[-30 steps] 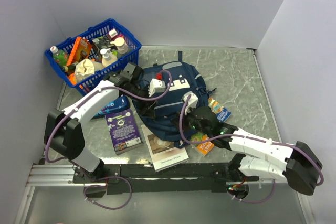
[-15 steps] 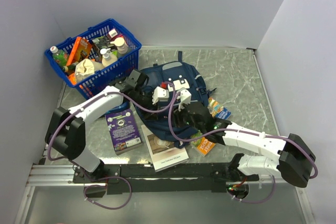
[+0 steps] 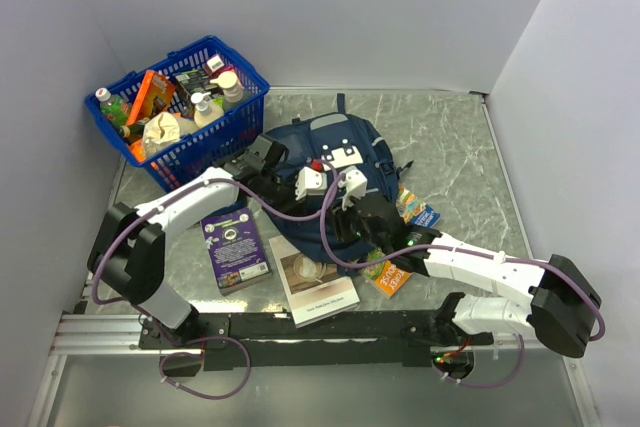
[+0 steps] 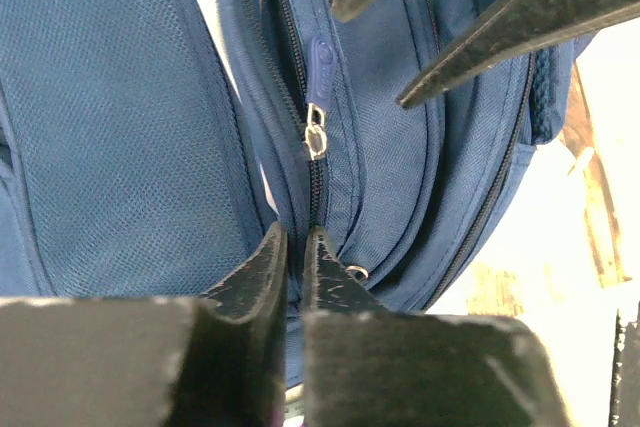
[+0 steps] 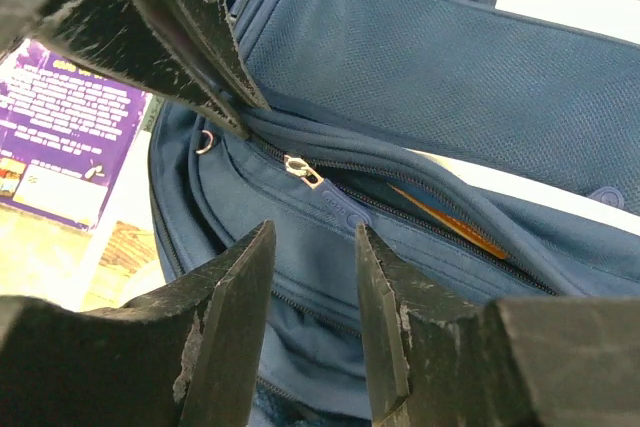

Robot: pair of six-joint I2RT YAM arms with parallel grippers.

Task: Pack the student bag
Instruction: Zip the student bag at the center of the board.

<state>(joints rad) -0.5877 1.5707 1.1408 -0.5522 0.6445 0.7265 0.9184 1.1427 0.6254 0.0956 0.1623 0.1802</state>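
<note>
The student bag (image 3: 340, 147), a large navy blue soft fabric backpack with small white patches, lies flat in the middle of the overhead view on the grey marbled table (image 3: 450, 147). It sits just right of the blue plastic basket (image 3: 210, 137), which fills the upper left with bottles and packets. Both arms reach over the bag's lower half and meet there.

In the left wrist view the left gripper (image 4: 296, 237) rises from the bottom edge. Its two black fingers (image 4: 255, 277) are drawn almost together, with only a thin slit between them, pinched on the fold of bag fabric along the zip line. Just above them, near the centre of the frame, a silver zip slider with a blue pull tab (image 4: 317, 97) sits on the track. The other arm's fingertips jut in from the upper right.

In the right wrist view the right gripper (image 5: 313, 232) comes up from the bottom edge with its fingers (image 5: 225, 317) set clearly apart and holding nothing, over the bag's lower pocket panel. Whether they touch the cloth cannot be told. To the right of the slider the track gapes, showing an orange strip (image 5: 440, 217) inside.

Seen from overhead, a purple book (image 3: 237, 247) lies at the bag's lower left and a white and brown booklet (image 3: 315, 282) lies below the bag. An orange packet (image 3: 390, 275) and a blue packet (image 3: 415, 209) lie at its lower right
</note>
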